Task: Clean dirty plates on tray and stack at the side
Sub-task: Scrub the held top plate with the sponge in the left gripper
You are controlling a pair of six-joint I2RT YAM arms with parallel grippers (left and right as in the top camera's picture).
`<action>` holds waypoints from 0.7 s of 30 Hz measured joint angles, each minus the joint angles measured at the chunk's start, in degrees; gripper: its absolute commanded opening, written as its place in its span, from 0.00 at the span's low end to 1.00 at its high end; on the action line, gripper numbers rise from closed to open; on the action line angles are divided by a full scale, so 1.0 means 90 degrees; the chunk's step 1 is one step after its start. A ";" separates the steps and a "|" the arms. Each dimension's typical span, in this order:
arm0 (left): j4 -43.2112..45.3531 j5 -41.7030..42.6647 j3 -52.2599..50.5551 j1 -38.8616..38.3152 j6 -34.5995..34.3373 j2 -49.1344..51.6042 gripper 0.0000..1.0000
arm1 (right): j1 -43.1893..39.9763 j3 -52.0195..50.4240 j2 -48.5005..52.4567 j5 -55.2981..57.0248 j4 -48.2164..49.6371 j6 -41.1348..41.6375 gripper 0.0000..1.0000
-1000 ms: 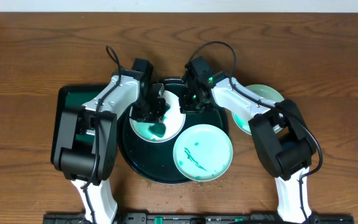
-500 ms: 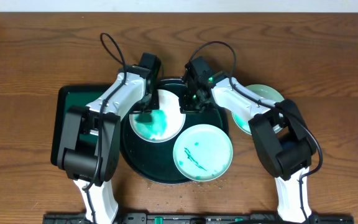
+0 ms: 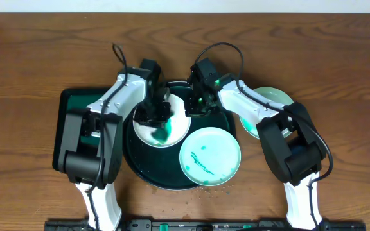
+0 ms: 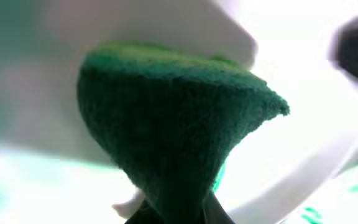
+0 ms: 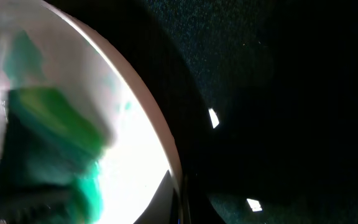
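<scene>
Scrubbing apparently in hand; left gripper [image 3: 154, 115], jaws clamped on green sponge [image 4: 166, 130], pressed the smeared plate [image 3: 177, 126]; right gripper [image 3: 196, 106] at its rim, grip untellable; next move likely needed firm wiping over the remaining smear.

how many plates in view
3 plates: one on the black tray under the green sponge, one at the tray's front right, one off-tray at right, partly behind the right arm.

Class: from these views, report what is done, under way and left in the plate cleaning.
Done: no plate yet. Under way: left claw scrubs a smeared plate with a green sponge; right claw grips its rim. Left: the streaked front plate and the smeared one beside the tray.
</scene>
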 measured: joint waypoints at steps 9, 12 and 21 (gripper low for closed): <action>0.1260 0.0274 -0.0007 -0.0034 0.0379 0.0024 0.07 | -0.0002 0.0000 0.0000 0.0000 -0.0002 0.0000 0.01; 0.1411 -0.0311 -0.0005 -0.0085 0.0022 0.0022 0.07 | -0.0002 0.0000 0.0002 -0.0002 -0.0005 0.0019 0.01; 0.0607 -0.2839 0.0083 -0.0175 -0.1919 -0.0036 0.07 | -0.0002 0.0000 0.0007 -0.0022 -0.0002 0.0075 0.01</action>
